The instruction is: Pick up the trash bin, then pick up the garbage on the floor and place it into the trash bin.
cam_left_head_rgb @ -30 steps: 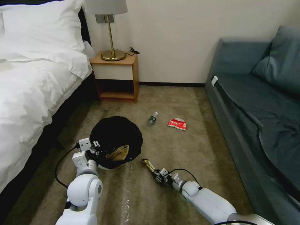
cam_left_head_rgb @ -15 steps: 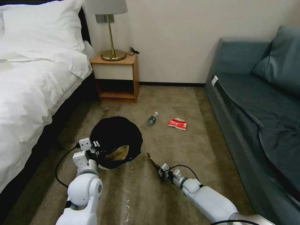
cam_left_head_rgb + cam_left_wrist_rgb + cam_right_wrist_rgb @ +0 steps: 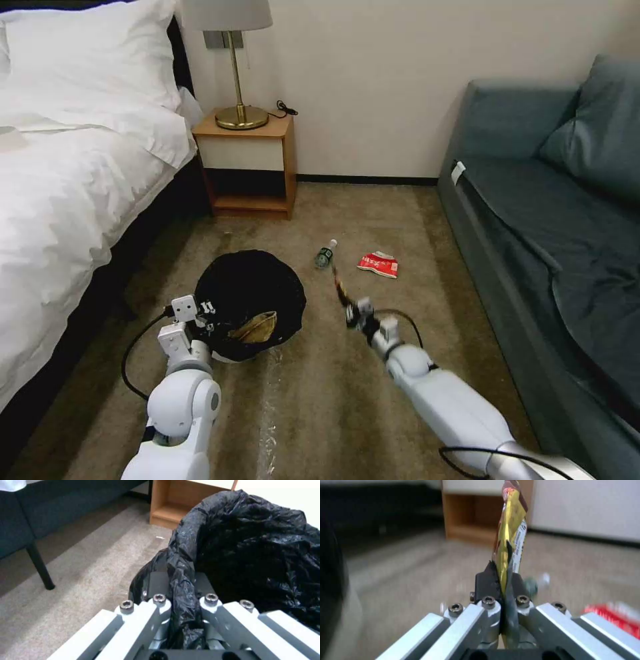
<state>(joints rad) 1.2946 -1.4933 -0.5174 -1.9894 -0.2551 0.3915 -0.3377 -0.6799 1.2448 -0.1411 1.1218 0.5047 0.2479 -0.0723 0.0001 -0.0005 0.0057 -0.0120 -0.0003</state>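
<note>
Trash bin [image 3: 250,303], lined with a crinkly black bag, sits at lower left-centre of the head view on the carpet [image 3: 320,413], between the white bed [image 3: 60,187] on the left and the grey sofa [image 3: 567,233] on the right. A crumpled brown paper bag [image 3: 257,327] lies inside it near the rim. The left gripper [image 3: 200,320] is at the bin's near-left edge; in the left wrist view its fingers [image 3: 156,587] are clenched on a fold of the black liner at the rim. Just right of the bin, near the frame's centre, the right gripper [image 3: 350,310] is raised off the carpet, clamped on the lower end of the shiny yellow-black wrapper [image 3: 340,287], which sticks up from its tips; the right wrist view shows the wrapper pinched between the dark pads [image 3: 486,580]. Above it in the frame, on the carpet, lie the small clear bottle [image 3: 325,254] and, just to its right, the red-and-white packet [image 3: 378,265]. In the upper left-centre stands a wooden nightstand [image 3: 250,163] carrying a brass lamp [image 3: 237,87].
</note>
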